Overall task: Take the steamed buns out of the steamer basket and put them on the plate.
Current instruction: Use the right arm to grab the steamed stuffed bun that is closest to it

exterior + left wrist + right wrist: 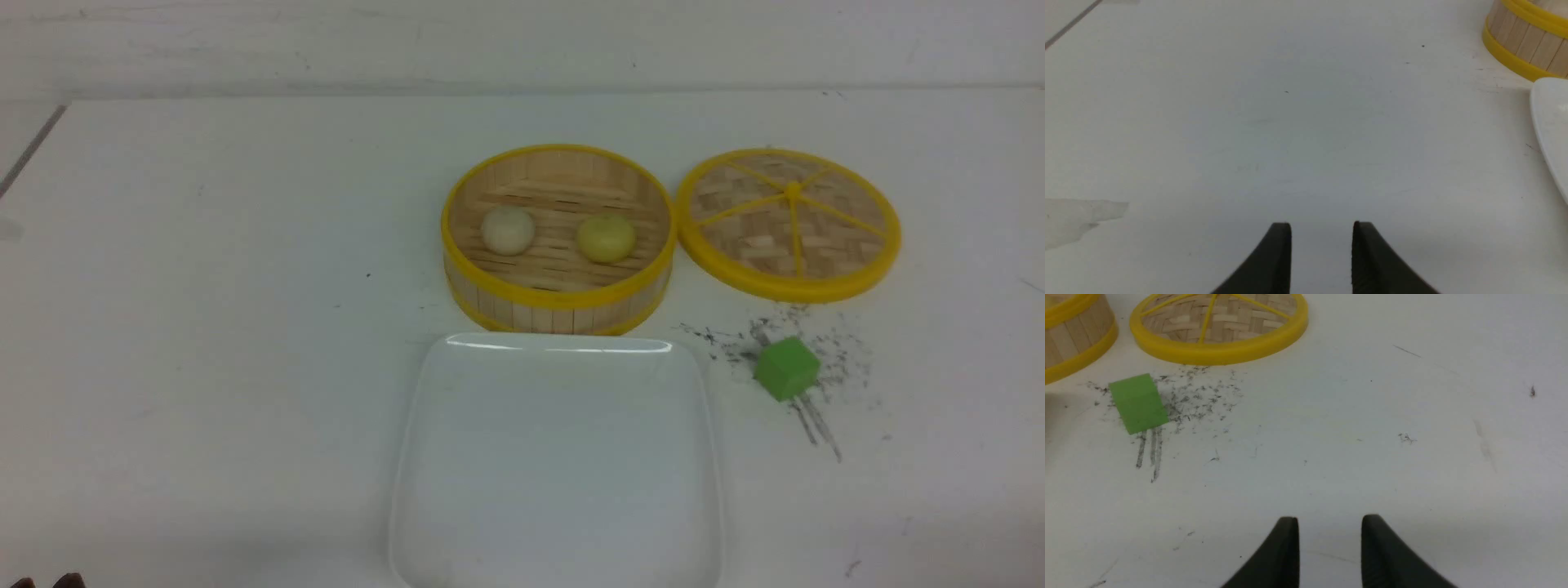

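Two steamed buns lie inside the steamer basket (558, 314): a cream bun (507, 230) on the left and a pale yellow bun (606, 238) on the right. The white square plate (424, 457) sits just in front of the basket, with nothing on it. My left gripper (1322, 228) hovers open over bare table, with the basket's wall (1523, 38) and the plate's edge (1551, 130) far off to one side. My right gripper (1329, 522) is open too, over bare table, apart from the basket (1069, 339). Neither gripper holds anything.
The basket's flat woven lid (789, 222) with yellow spokes lies right of the basket, also seen as the lid (1220, 330) in the right wrist view. A green cube (786, 368), the same cube (1139, 403) in the right wrist view, sits on dark scuff marks right of the plate.
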